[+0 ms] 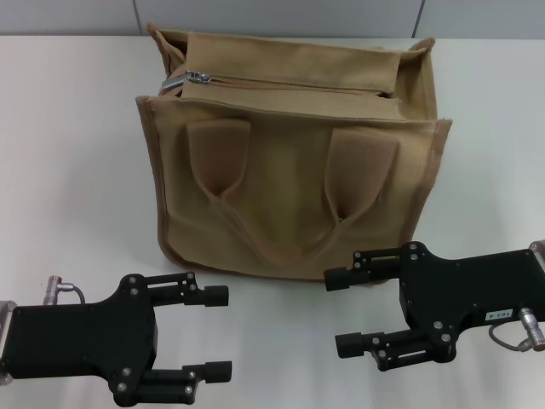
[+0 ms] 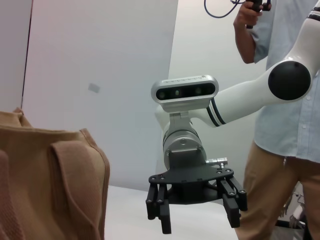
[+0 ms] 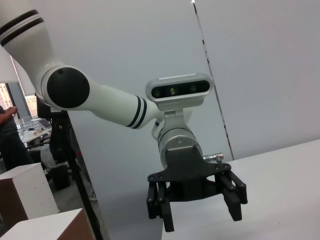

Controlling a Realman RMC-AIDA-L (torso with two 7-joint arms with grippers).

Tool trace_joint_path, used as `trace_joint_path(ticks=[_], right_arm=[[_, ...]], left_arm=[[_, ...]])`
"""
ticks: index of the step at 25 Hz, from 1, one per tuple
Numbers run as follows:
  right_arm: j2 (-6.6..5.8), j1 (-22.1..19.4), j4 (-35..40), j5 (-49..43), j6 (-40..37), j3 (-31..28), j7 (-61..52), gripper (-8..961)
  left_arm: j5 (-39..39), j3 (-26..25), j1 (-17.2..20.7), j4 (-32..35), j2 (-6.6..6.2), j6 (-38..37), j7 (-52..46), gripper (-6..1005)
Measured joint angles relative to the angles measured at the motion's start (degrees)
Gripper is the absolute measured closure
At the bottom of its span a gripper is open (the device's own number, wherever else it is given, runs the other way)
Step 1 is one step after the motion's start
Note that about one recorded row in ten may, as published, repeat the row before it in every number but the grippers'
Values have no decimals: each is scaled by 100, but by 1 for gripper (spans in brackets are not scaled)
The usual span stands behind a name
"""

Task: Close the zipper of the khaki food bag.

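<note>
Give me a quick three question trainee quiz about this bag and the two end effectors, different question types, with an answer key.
1. True or false: the left end effector grips the zipper pull.
2. The handle in view on the khaki food bag is: A) hanging down the front B) held by the right end effector C) missing
3. Fill in: the pull sits at the bag's ____ end, by the robot's sides.

Key: 1 false, both end effectors hang open in front of the bag. 2 A. 3 left.

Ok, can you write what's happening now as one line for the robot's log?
khaki food bag: upright on table | zipper: pull at bag's left end | left gripper: open, before bag | right gripper: open, before bag
</note>
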State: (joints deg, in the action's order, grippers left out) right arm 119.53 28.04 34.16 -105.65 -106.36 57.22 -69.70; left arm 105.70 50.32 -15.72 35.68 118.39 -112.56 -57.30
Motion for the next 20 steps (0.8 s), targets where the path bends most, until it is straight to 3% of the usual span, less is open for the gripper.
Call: trace_joint_path(ticks=[12, 15, 16, 20], right_arm=[[0, 1, -240, 139, -4, 8, 278, 241], [0, 9, -306, 143, 0, -9, 302, 240], [0, 15, -333, 150, 1, -18, 313, 240], [1, 27, -645, 402, 2, -42, 629, 240]], left_arm=[[-42, -203, 0, 0, 1, 26, 91, 273], [-198, -1471, -7, -290, 21, 77, 223, 274], [-198, -1471, -7, -290, 21, 77, 223, 274], [-661, -2951, -25, -938, 20, 542, 219, 274]])
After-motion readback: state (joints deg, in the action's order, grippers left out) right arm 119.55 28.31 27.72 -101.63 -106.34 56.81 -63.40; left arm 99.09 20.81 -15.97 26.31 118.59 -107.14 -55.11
